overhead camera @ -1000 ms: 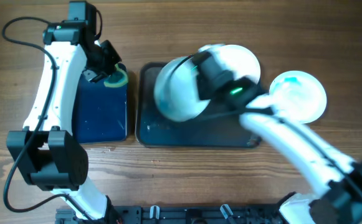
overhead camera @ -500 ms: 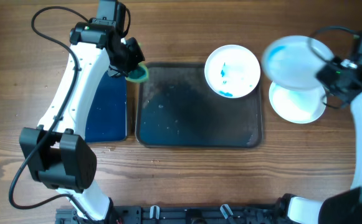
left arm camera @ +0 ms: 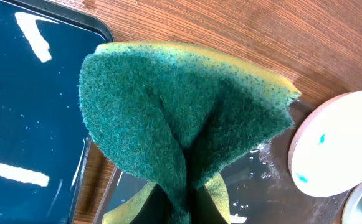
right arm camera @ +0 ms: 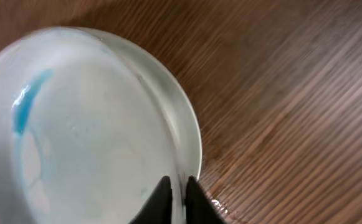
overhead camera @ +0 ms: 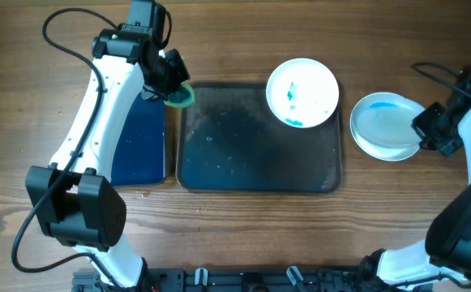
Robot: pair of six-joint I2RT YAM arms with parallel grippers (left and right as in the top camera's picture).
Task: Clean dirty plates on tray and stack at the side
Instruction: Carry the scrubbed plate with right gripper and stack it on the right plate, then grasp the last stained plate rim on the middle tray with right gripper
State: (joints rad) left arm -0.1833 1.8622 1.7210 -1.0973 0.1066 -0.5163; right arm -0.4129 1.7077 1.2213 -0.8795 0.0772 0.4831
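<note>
A white plate with blue smears lies in the far right corner of the large dark tray; it also shows in the left wrist view. Right of the tray, a plate with a faint blue tint lies on another white plate on the wood. My right gripper is starting to open at the top plate's right rim; in the right wrist view the fingertips are still at that rim. My left gripper is shut on a green and yellow sponge over the tray's far left corner.
A narrower dark blue tray with water drops lies left of the large tray; it also shows in the left wrist view. A black rail runs along the near table edge. Cables hang near both arms.
My right gripper has lowered the tinted plate from above the table onto the white plate at the right. My left arm and the sponge have moved a little to the right.
</note>
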